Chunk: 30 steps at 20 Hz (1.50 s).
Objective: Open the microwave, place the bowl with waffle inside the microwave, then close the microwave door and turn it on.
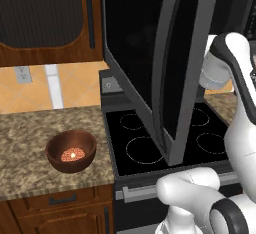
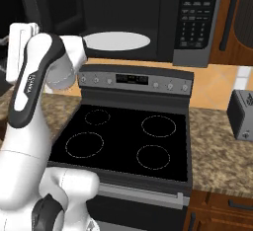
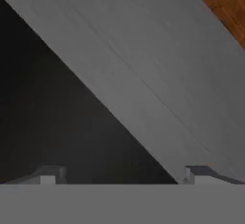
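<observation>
The microwave (image 2: 128, 13) hangs above the stove, its cavity open and a white turntable (image 2: 116, 40) showing inside. The microwave door (image 1: 150, 53) stands swung out over the stove, edge-on to the left base view. In the hand view my gripper (image 3: 124, 175) is open and empty. It sits close against the door, facing its grey frame (image 3: 158, 60) and black glass (image 3: 48, 113). The reddish-brown bowl (image 1: 71, 150) rests on the granite counter left of the stove. The waffle (image 1: 73, 154) lies inside it. My arm reaches behind the door, on the side away from the bowl.
The black stove (image 2: 123, 136) with four burner rings lies below the microwave. The control panel (image 2: 196, 15) is on the microwave's right side. A grey toaster (image 2: 242, 114) stands on the right counter. A ribbed wooden cabinet (image 1: 45, 18) hangs above the bowl.
</observation>
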{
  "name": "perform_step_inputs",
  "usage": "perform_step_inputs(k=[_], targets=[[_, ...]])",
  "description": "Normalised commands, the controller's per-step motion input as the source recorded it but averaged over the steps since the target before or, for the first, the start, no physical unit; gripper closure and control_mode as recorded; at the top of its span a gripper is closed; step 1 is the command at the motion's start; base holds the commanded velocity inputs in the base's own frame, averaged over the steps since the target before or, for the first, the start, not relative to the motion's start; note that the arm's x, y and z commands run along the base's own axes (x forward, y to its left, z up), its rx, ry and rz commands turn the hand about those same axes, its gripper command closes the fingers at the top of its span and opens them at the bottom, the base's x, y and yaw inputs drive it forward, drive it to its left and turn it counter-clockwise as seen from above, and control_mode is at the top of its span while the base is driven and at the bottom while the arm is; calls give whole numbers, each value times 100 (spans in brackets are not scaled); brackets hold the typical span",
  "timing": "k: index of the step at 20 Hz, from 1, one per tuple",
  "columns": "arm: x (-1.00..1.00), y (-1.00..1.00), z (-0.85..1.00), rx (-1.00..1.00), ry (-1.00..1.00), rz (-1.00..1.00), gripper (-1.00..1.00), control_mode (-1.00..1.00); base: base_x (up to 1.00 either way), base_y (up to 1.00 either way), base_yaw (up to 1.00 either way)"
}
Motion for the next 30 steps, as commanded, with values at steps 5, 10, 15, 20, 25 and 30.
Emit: perform_step_inputs(k=[5,10,15,20,25,30], targets=[[-48,69,3,0,0,15,-100,-100,0,0,0],[-86,-97,-1,1,-23,-3,-100,-100,0,0,0],[-59,-99,-61,-9,-23,-2,-100,-100,0,0,0],[27,-74,-98,-13,-21,6,-100,-100,0,0,0],[92,-11,-100,-11,-19,26,-100,-100,0,0,0],[71,25,-68,-3,-19,32,-100,-100,0,0,0]])
